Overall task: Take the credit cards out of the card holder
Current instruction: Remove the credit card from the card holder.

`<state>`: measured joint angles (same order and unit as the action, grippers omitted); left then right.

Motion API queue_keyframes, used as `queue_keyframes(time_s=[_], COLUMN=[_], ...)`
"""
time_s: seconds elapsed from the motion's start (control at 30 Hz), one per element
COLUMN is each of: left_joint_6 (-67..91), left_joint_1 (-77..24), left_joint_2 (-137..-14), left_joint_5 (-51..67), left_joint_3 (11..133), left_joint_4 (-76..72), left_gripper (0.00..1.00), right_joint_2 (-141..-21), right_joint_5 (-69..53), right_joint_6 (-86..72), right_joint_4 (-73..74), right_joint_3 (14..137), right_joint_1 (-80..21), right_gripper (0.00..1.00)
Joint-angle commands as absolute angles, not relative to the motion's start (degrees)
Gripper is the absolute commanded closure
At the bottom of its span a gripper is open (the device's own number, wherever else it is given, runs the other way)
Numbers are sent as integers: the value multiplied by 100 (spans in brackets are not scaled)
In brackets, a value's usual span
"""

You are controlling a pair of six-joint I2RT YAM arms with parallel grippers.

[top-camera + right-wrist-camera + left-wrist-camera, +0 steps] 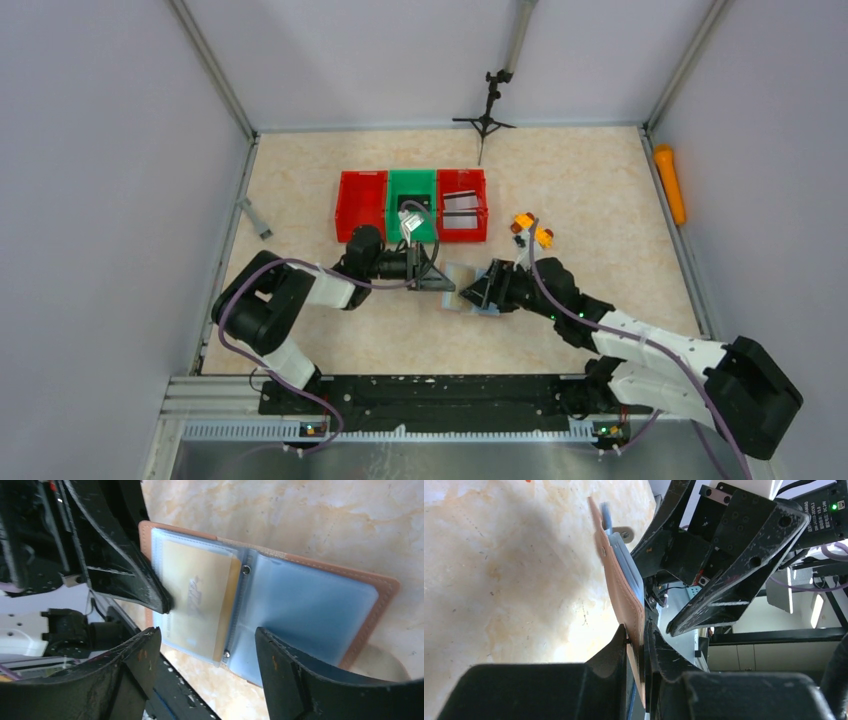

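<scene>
Right gripper (207,632), jaws wide, faces card holder (310,595) clamped by left gripper (634,630); tan-gold card (192,595) in holder's sleeve, straight ahead.

Left gripper (636,642) at bottom of frame, fingers (616,647) clamped on lower edge of holder (624,595). Holder seen edge-on, tan leather face toward table (514,570), rising from jaws up toward top of frame, leaning left. Blue-grey sleeves (626,560) on its right side, blurred near top. Metal snap (604,551) on leather face. Right gripper (653,592) fills upper right, black fingers spread apart, one close against sleeves, possibly touching. Green light (835,506) on housing, top right corner.
</scene>
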<state>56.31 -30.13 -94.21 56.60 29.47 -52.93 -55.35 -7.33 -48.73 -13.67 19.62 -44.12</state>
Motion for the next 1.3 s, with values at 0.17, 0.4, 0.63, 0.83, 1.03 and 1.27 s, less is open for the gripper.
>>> queue_keyframes(time_s=[0.17,0.4,0.63,0.83,1.03,1.27], left_joint_6=[5484,4795,4235,3841,3794,3717], left_joint_1=[-3031,-3045,-3056,-3113,-3137,-3135], left_joint_2=[-9385,-9599,-9769,-9767,-9811,-9823], left_joint_5=[5726,5419,5018,4614,4592,4571], left_joint_3=[3188,3566,3859,4073,4130,4196], left_joint_4=[-5375,-3827,-2722,-1928,-1775,-1621], left_gripper=[87,90,91,92,86,81], right_joint_2=[-6071,-6406,-6937,-7287,-7751,-8092], right_joint_5=[-516,-518,46,337,309,200], right_joint_6=[-4394,-4490,-4597,-4565,-4528,-4474], right_joint_4=[-1507,-1955,-1709,-1601,-1670,-1667], right_joint_3=[2364,2294,2349,2402,2496,2628], right_joint_1=[-4821,-4865,-4860,-4861,-4860,-4857], right_gripper=[24,48,57,67,70,74])
